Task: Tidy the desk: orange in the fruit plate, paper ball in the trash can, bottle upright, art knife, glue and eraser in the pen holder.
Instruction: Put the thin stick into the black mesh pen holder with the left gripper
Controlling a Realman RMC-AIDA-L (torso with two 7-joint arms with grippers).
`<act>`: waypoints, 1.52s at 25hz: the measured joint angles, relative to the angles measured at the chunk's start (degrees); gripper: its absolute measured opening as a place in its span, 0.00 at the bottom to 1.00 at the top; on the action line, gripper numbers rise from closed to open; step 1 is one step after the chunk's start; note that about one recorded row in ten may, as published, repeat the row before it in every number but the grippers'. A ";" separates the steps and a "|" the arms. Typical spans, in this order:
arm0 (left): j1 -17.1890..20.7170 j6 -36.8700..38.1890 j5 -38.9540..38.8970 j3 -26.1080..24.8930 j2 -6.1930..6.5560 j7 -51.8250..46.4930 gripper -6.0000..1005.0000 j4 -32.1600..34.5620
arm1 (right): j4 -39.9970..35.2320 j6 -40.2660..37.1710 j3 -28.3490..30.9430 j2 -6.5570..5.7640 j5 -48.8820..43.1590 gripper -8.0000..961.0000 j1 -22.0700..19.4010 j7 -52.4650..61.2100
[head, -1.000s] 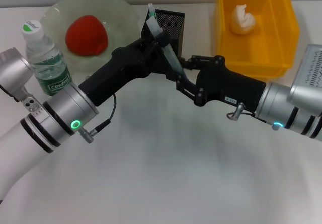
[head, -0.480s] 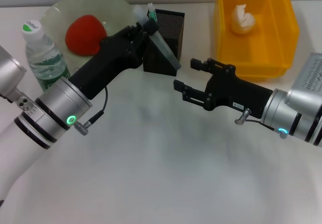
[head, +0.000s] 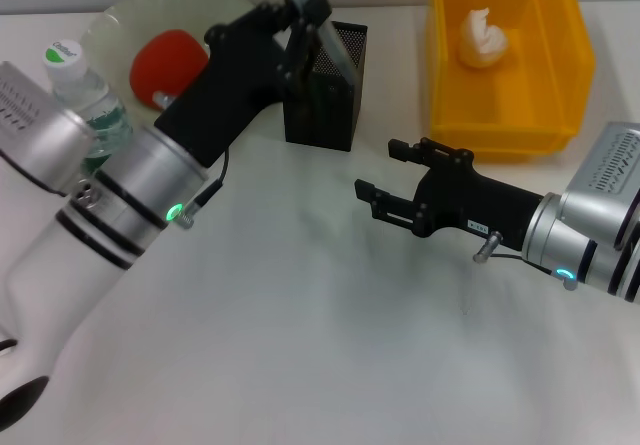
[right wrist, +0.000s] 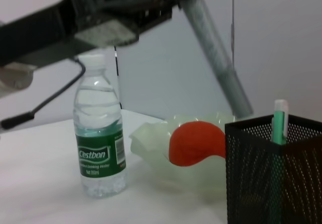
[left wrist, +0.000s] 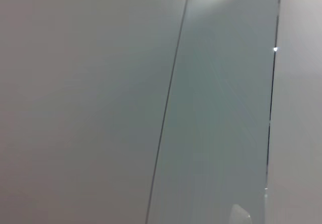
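Left hand lifts a knife over the pen holder.
The left hand (head: 300,27), clamped on the grey slender art knife (head: 318,27), tilts it over the black mesh pen holder (head: 335,105); the right hand (head: 381,180) hangs apart, empty, over the white tabletop (head: 300,315).

We count 1 bottle (head: 85,100), 1 orange (head: 165,60), 1 fruit plate (head: 120,23), 1 pen holder (head: 325,90), 1 yellow bin (head: 560,75) w/ 1 paper ball (head: 482,37), 1 green-capped stick (right wrist: 278,121) in the holder, 2 grippers: left (head: 300,10), right (head: 380,180)
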 joint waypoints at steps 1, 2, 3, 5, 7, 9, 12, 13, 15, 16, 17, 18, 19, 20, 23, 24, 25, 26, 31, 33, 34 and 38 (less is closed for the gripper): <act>-0.26 -0.21 0.02 -0.65 -0.02 1.56 0.16 -0.39 | 0.12 0.08 0.00 0.00 0.00 0.75 -0.01 0.12; -0.48 -0.53 0.04 -1.24 -0.04 2.80 0.16 -0.69 | 0.20 0.11 0.00 0.00 0.00 0.75 -0.02 0.19; -0.85 -1.31 0.03 -2.34 -0.04 4.31 0.16 -1.11 | 0.27 0.09 0.01 0.00 0.00 0.75 -0.04 0.22; -1.53 -3.72 0.03 -4.19 -0.05 6.14 0.15 -1.77 | 0.38 -0.22 0.01 0.00 0.00 0.75 -0.09 0.29; -2.31 -6.39 0.03 -5.32 -0.06 6.97 0.15 -1.95 | 0.49 -0.49 0.02 0.00 -0.02 0.75 -0.11 0.38; -3.63 -10.07 0.04 -6.60 -0.07 7.22 0.15 -1.87 | 0.53 -0.60 -0.22 0.00 -0.04 0.75 -0.11 0.45; -4.07 -11.57 0.03 -7.39 -0.07 7.78 0.15 -1.74 | 0.50 -0.63 -0.84 0.00 -0.01 0.75 -0.11 0.46; -4.20 -12.04 0.03 -7.81 -0.07 8.40 0.15 -1.72 | 0.47 -0.63 -1.11 0.00 0.04 0.75 -0.11 0.47; -4.31 -12.75 0.02 -8.63 -0.06 10.06 0.15 -1.82 | 0.38 -0.64 -1.40 0.00 0.08 0.75 -0.11 0.48; -4.36 -13.17 0.03 -8.96 -0.06 10.83 0.15 -1.91 | 0.34 -0.65 -1.45 0.00 0.08 0.75 -0.11 0.48; -4.45 -13.72 0.03 -9.20 -0.06 11.28 0.15 -1.93 | 0.33 -0.65 -1.46 0.00 0.09 0.75 -0.11 0.50; -4.56 -14.20 0.03 -9.31 -0.06 11.50 0.15 -1.92 | 0.30 -0.64 -1.46 0.00 0.10 0.75 -0.11 0.52; -4.71 -15.08 0.03 -9.37 -0.06 11.65 0.15 -1.91 | 0.28 -0.64 -1.47 0.00 0.12 0.75 -0.11 0.55; -4.86 -15.86 0.03 -9.39 -0.06 11.69 0.15 -1.89 | 0.28 -0.65 -1.48 0.00 0.15 0.75 -0.11 0.58; -5.14 -18.46 0.03 -9.69 -0.06 11.76 0.15 -1.77 | 0.27 -0.70 -1.48 0.00 0.15 0.75 -0.11 0.60; -5.18 -19.22 0.03 -9.86 -0.06 11.76 0.15 -1.74 | 0.26 -0.70 -1.48 0.00 0.15 0.75 -0.11 0.61; -5.18 -19.22 0.03 -9.86 -0.06 11.76 0.15 -1.74 | 0.23 -0.72 -1.48 0.00 0.15 0.75 -0.11 0.61; -5.18 -19.22 0.03 -9.86 -0.06 11.76 0.15 -1.74 | 0.20 -0.74 -1.48 0.00 0.15 0.75 -0.11 0.61; -5.14 -20.95 0.03 -10.14 -0.06 11.80 0.15 -1.74 | 0.19 -0.78 -1.29 0.00 0.32 0.75 -0.11 0.62; -4.93 -21.00 0.04 -10.17 -0.06 11.82 0.15 -1.83 | 0.20 -0.79 -0.95 0.00 0.41 0.75 -0.29 0.62; -4.89 -21.00 0.06 -10.17 -0.06 11.82 0.15 -1.88 | 0.15 -0.80 -0.86 0.00 0.79 0.75 -0.54 0.60; -4.75 -21.01 0.38 -10.20 -0.06 11.84 0.15 -1.86 | 0.12 -0.80 -0.94 0.00 1.78 0.75 -0.72 0.23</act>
